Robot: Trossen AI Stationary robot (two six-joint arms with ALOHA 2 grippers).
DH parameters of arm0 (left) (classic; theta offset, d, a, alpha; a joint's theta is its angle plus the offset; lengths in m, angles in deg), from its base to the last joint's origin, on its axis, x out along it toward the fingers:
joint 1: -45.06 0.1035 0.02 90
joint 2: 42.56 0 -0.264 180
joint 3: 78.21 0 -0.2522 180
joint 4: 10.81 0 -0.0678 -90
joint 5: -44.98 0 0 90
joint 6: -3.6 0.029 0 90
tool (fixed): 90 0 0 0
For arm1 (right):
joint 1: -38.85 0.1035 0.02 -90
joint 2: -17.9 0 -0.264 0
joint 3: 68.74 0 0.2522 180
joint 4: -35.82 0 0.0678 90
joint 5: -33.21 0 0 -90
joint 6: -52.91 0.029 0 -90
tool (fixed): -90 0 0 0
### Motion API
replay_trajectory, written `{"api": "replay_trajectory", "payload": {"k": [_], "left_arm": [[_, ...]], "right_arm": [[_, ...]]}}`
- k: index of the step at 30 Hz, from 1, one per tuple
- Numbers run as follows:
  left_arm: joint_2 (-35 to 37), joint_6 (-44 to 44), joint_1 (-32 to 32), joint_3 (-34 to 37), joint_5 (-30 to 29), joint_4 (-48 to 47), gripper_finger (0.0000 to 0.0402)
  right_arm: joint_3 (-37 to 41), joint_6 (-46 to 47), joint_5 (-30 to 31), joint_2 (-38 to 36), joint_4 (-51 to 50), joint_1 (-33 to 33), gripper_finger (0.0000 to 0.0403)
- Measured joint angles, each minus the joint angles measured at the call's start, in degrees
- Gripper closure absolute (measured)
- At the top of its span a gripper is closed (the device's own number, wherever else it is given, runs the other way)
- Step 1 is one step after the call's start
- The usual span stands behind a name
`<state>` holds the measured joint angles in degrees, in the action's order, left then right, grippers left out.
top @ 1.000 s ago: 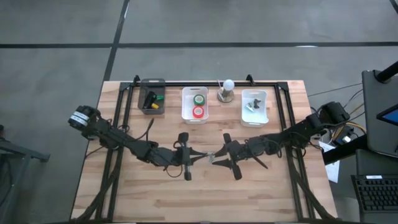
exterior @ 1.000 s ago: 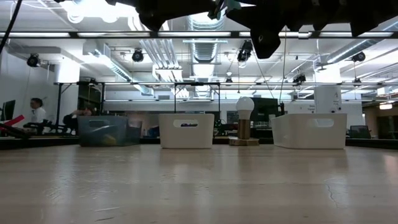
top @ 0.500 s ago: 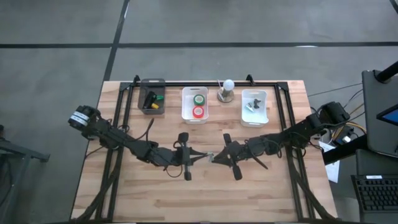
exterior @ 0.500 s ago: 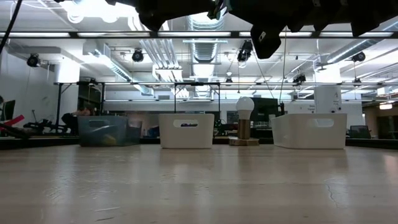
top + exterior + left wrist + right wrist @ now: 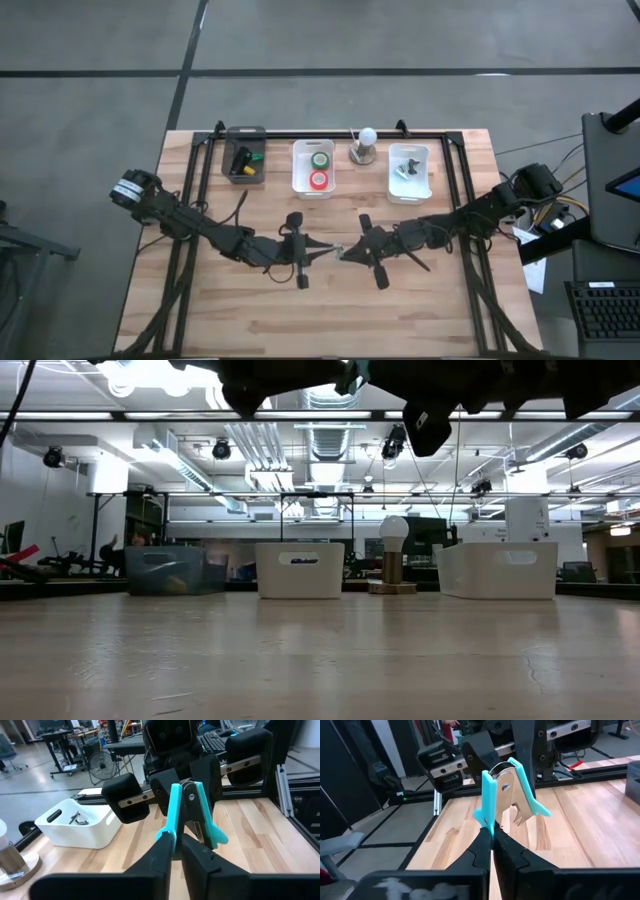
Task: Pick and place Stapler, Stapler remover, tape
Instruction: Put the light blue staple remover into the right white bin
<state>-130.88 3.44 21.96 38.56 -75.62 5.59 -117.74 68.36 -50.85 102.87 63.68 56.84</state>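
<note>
A turquoise staple remover [image 5: 176, 805] [image 5: 495, 790] hangs in mid-air over the table's middle [image 5: 337, 251], hinge up and its two wings spreading downward. My left gripper [image 5: 177, 842] [image 5: 326, 250] and my right gripper [image 5: 491, 837] [image 5: 346, 254] meet at it from opposite sides, each closed on one wing. A green and a red tape roll [image 5: 319, 168] lie in the middle white bin at the far edge. I cannot make out the stapler; a dark bin [image 5: 245, 163] holds dark, green and yellow things. My left gripper has the lower end of one turquoise wing [image 5: 166, 834] between its two fingertips, coming level from the table's left. The remover stands upright beyond the fingertips, clear of the table. My right gripper pinches the lower end of the other wing [image 5: 485, 820] between its two fingertips, coming level from the table's right. The remover rises upright above the fingertips, metal claws [image 5: 520, 815] pointing down, clear of the table.
Along the far edge stand the dark bin, the middle white bin, a light bulb on a stand [image 5: 364, 146] and a second white bin [image 5: 409, 172] holding small metal things. A black frame [image 5: 455, 200] runs round the table. The near half is bare wood [image 5: 330, 320].
My right gripper has shut on the staple remover, which my left gripper had been holding up. Both arms and the remover have kept their place.
</note>
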Motion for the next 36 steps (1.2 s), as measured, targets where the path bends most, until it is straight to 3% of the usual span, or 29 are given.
{"api": "replay_trajectory", "payload": {"k": [13, 21, 25, 29, 32, 36], "left_arm": [[0.19, -2.84, -0.04, 0.0, -0.01, -0.23, 0.0215], [0.38, -2.92, -0.04, 0.0, -0.25, -0.21, 0.0196], [0.38, -4.15, -0.04, 0.0, -0.31, -0.21, 0.0195], [0.38, -4.53, -0.04, 0.0, -0.38, -0.21, 0.0195], [0.38, -5.87, -0.02, 0.0, -0.38, -0.21, 0.0195], [0.38, -6.78, -0.02, 0.0, -0.55, -0.21, 0.0195]], "right_arm": [[0.0, 1.23, 2.48, -0.27, -3.16, -0.84, 0.0394], [0.0, 3.94, 11.5, -4.74, -14.87, -1.41, 0.0394], [0.0, 5.26, 21.2, -8.66, -24.62, -1.41, 0.0394], [0.0, 9.73, 37.43, -14.33, -40.96, -1.62, 0.0394], [0.0, 19.31, 48.9, -18.81, -55.43, -2.53, 0.0394], [0.06, 32.71, 51.89, -23.71, -68.98, -6.32, 0.0394]]}}
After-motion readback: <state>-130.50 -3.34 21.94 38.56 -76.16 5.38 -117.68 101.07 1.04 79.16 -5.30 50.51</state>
